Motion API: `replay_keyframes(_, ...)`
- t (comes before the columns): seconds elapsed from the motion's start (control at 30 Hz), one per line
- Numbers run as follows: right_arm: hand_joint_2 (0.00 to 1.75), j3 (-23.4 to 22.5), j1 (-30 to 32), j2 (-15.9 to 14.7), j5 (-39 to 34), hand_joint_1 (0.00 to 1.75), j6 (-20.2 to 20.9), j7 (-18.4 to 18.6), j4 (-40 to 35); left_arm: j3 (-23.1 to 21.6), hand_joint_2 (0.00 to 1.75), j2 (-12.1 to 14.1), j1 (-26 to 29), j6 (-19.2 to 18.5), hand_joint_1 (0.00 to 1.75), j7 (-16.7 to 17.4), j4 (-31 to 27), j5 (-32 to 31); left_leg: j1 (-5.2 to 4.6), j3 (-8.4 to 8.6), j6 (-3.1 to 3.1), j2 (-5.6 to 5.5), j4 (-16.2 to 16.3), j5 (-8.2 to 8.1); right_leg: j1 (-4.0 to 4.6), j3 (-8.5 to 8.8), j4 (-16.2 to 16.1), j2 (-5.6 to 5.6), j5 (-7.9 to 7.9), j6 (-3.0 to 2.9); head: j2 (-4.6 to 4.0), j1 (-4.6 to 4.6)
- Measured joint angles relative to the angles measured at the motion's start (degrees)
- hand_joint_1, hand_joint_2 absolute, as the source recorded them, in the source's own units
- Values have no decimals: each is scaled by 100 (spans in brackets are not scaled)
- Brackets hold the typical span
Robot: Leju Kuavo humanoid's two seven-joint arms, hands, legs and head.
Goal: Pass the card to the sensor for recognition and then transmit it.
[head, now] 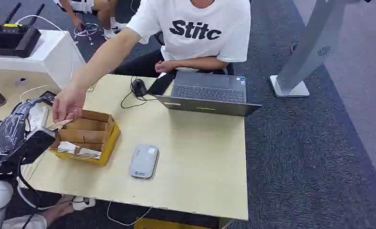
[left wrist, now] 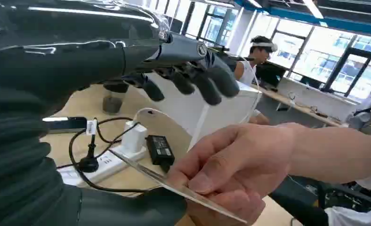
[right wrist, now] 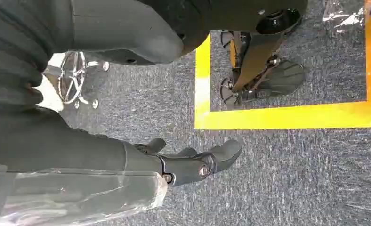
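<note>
From my head, my left hand (head: pixel 33 143) sits at the tabletop's (head: pixel 195 157) left edge beside the cardboard box (head: pixel 88 136); a person's hand (head: pixel 69 104) holds the card (head: pixel 61 124) just above it. The sensor (head: pixel 144 161) lies near the front edge.

At my left wrist, my fingers (left wrist: pixel 193 80) are spread, holding nothing, the card (left wrist: pixel 174 186) pinched by the person's hand (left wrist: pixel 235 169).

At my right wrist, my right hand (right wrist: pixel 193 162) hangs over grey carpet (right wrist: pixel 292 179), loosely open, holding nothing.

Box (head: pixel 88 136) near table's (head: pixel 200 157) left edge; sensor (head: pixel 144 161) just right of it. Laptop (head: pixel 207 93) at far edge, mouse (head: pixel 139 87) left of it. Person's hand (head: pixel 68 104) with card (head: pixel 61 124) over box's left end, beside left hand (head: pixel 31 143).
</note>
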Motion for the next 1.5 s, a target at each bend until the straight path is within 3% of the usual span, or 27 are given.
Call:
replay_keyframes(0.97, 175, 140, -1, 37, -2, 0, 11, 20, 0, -103, 175, -417, 224, 37, 175, -175, -118, -33, 0, 0, 0, -2, 0, 0, 0, 0, 0, -2, 0, 0, 0, 0)
replay_keyframes(1.5, 175, 352, -33, 44, 61, 0, 87, 87, -2, -1241, 175, -1033, 197, -7, 175, -157, 129, -404, -2, 0, 0, -2, 1, 0, -1, 0, -1, -2, 0, 1, 0, 0)
